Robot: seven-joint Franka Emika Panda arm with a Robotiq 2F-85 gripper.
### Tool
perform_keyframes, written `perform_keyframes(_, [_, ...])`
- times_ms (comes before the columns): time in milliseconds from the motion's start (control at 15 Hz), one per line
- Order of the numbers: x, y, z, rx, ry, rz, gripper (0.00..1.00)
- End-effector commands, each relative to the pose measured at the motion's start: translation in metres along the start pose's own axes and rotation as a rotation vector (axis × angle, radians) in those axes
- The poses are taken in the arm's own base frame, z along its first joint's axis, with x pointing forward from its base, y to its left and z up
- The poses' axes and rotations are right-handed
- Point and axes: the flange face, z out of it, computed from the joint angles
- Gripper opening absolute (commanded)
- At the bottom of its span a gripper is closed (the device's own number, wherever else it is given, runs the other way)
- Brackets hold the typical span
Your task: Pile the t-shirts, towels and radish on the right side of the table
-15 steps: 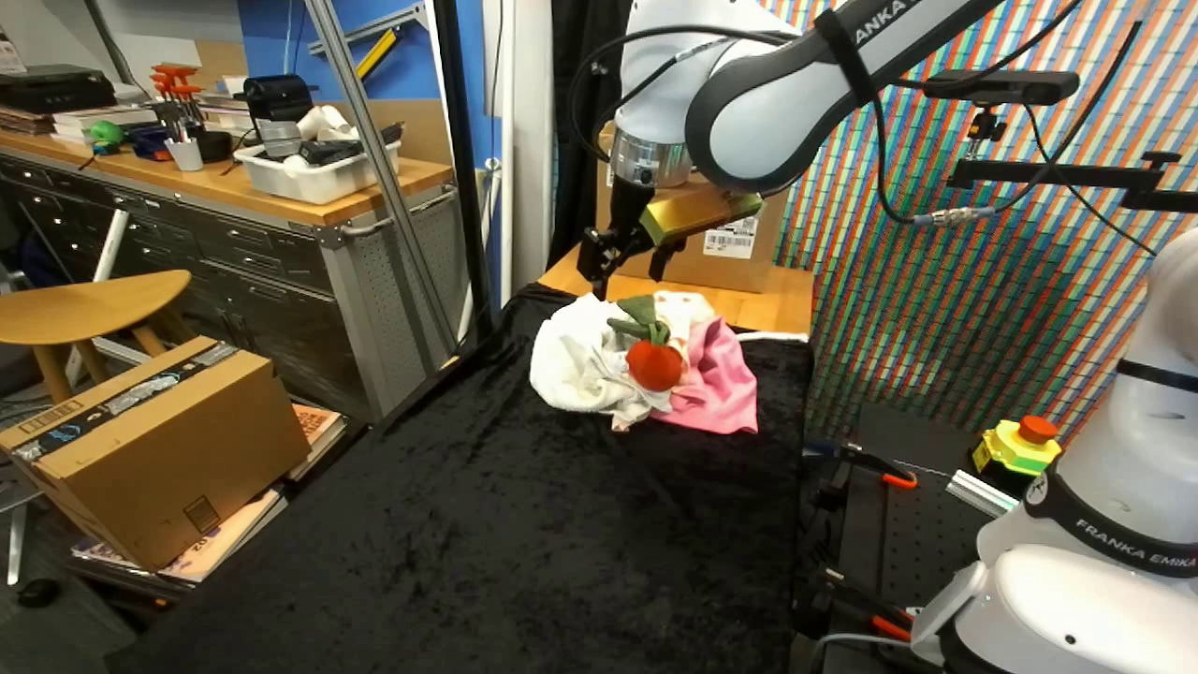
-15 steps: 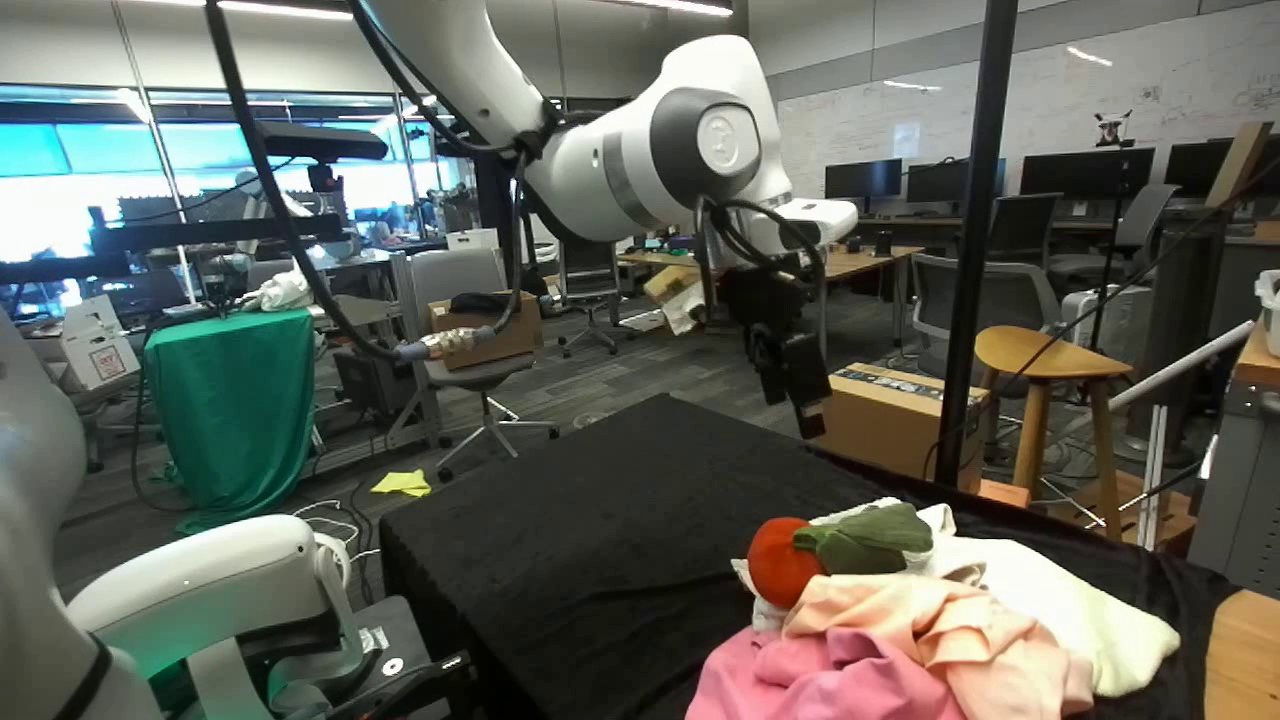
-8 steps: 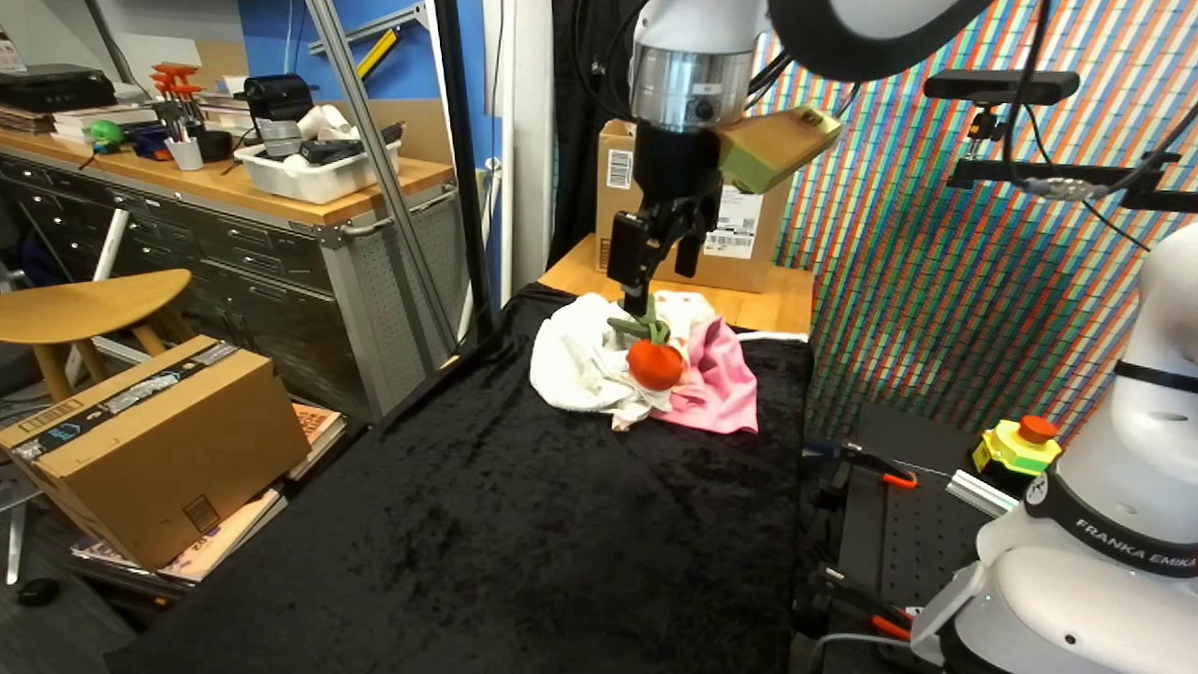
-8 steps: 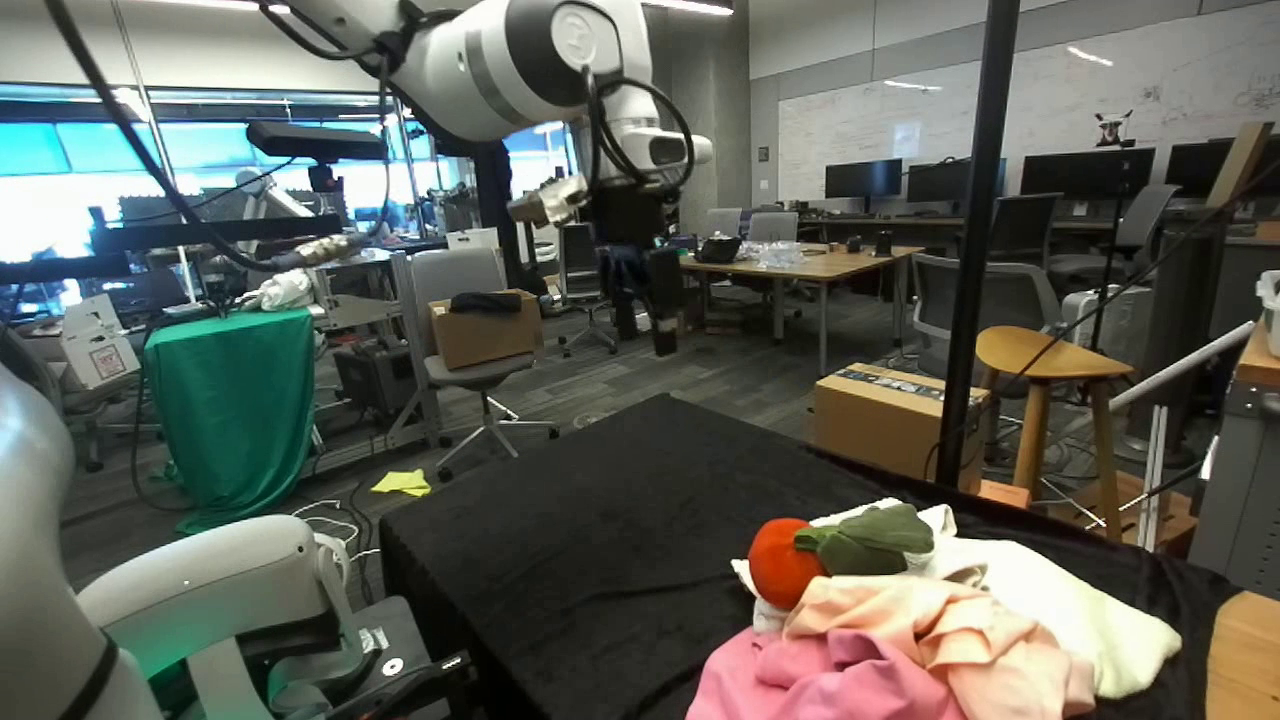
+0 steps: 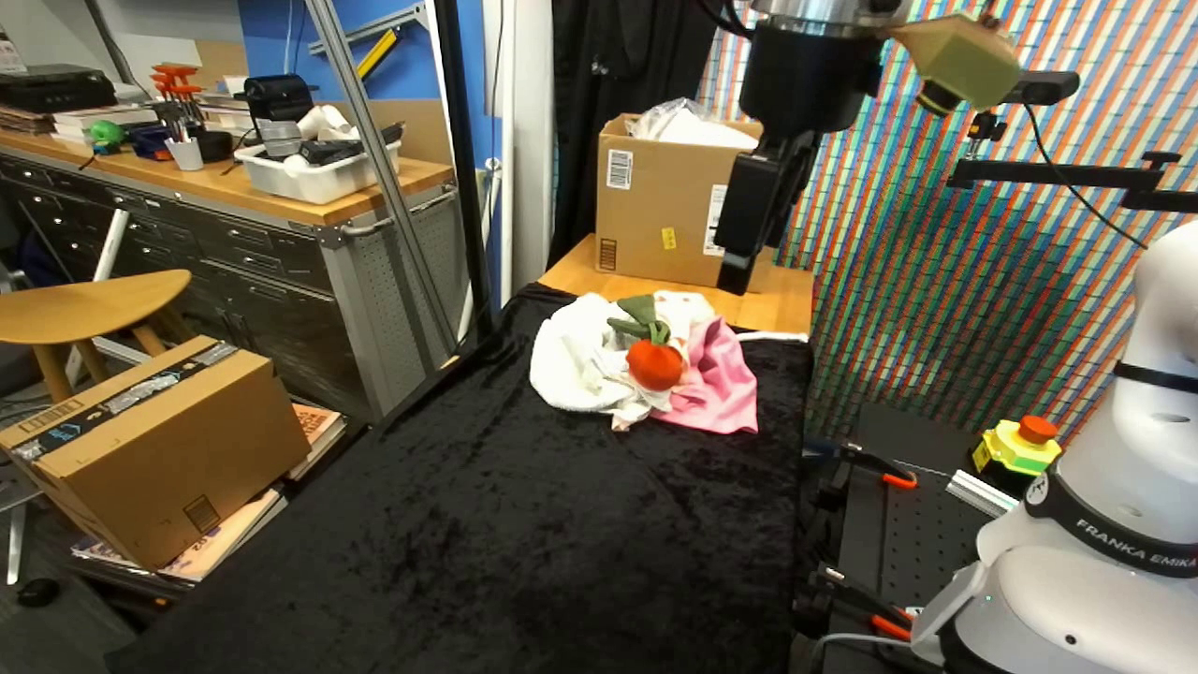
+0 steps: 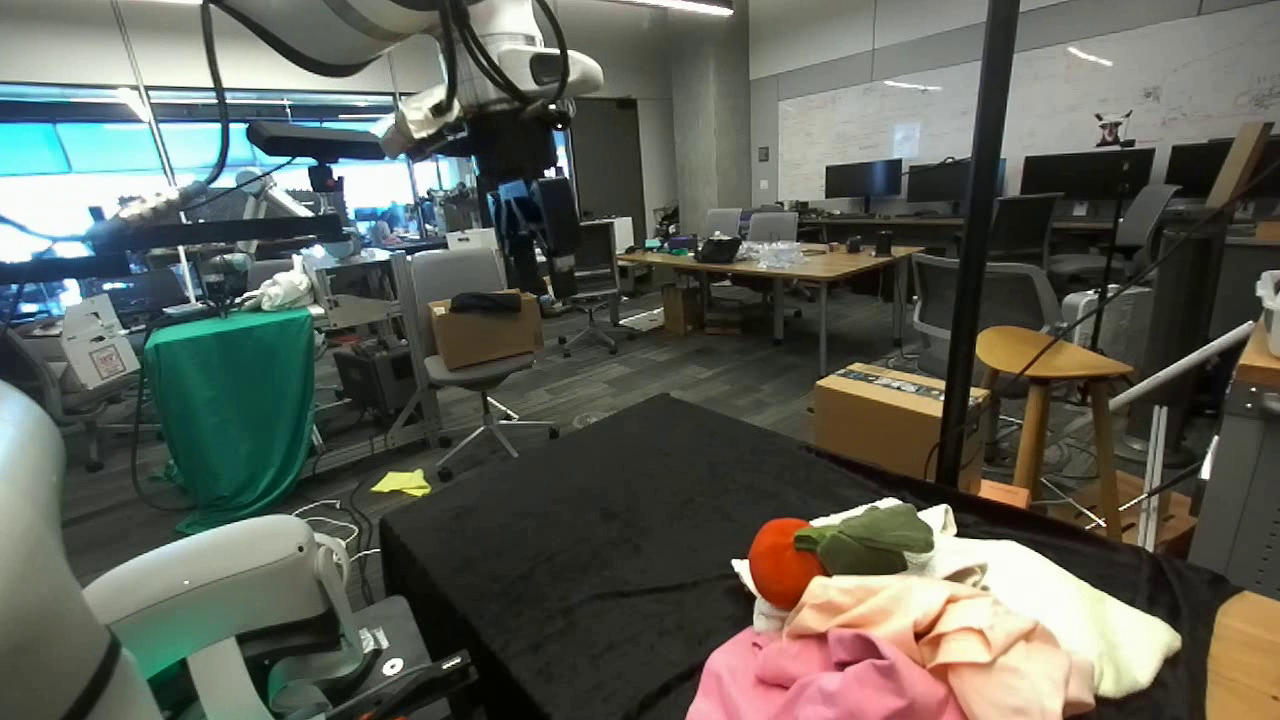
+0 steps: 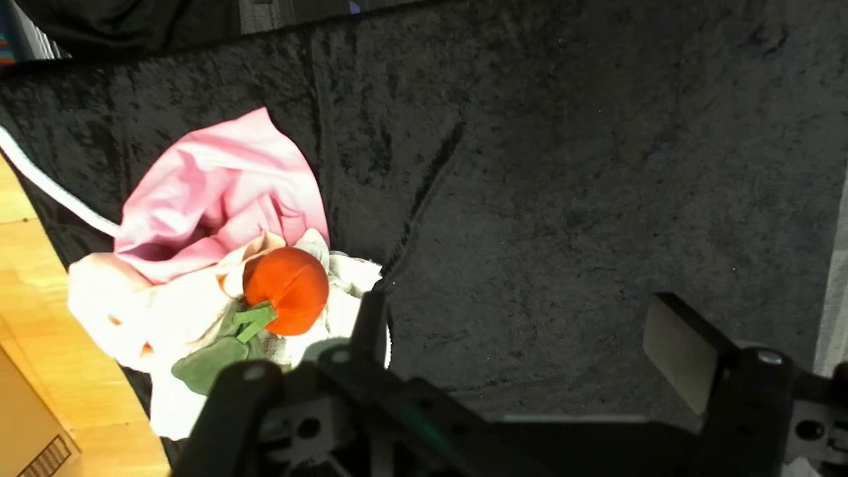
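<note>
Black and soft-looking, the table (image 5: 524, 552) spreads through every view, while its surroundings differ with the camera. In an exterior view I get a workbench (image 5: 234, 201) with tools (image 5: 175, 117) on top, a yellow-and-red button (image 5: 1017, 445), and an open cardboard box (image 5: 669, 197) standing on a wooden surface (image 5: 786, 298) at the table's end. A whiteboard (image 6: 1060, 95), dark monitors (image 6: 863, 178) and a green-draped stand (image 6: 235, 410) show in an exterior view.

The radish (image 7: 288, 291) rests on the cloth pile (image 7: 179, 298) at that end, near the wooden surface, its green leaf (image 7: 209, 364) lying over the white cloth (image 5: 566, 365). The peach cloth (image 6: 975, 630) spreads broadly in an exterior view; in the wrist view glare bleaches it nearly white. The wrist view, though, takes in the pink cloth (image 7: 225, 192) right up to its pointed corner, with a white strip (image 7: 63, 192) running up to it, whereas the same pink cloth (image 6: 790, 690) runs out of frame in an exterior view.

My gripper (image 7: 520, 311) hangs in the air, well apart from the cloth pile, and is released. The wrist view settles that: the fingers (image 7: 682, 358) stand wide apart, with black tabletop between their tips. In an exterior view the fingers (image 5: 739, 267) overlap, so I cannot judge the gap from there.
</note>
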Motion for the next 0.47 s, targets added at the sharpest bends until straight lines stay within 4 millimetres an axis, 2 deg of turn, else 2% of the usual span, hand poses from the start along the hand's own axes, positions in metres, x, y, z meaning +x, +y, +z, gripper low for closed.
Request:
perform_keyframes(0, [-0.031,0.006,-0.013,0.022,0.029,-0.022,1.0])
perform_keyframes(67, [-0.036,0.008,-0.016,0.025,0.04,-0.022,1.0])
perform_keyframes(133, [-0.02,0.004,-0.009,0.003,0.018,-0.009,1.0])
perform_keyframes(400, [-0.022,0.005,-0.007,-0.002,0.015,-0.008,1.0])
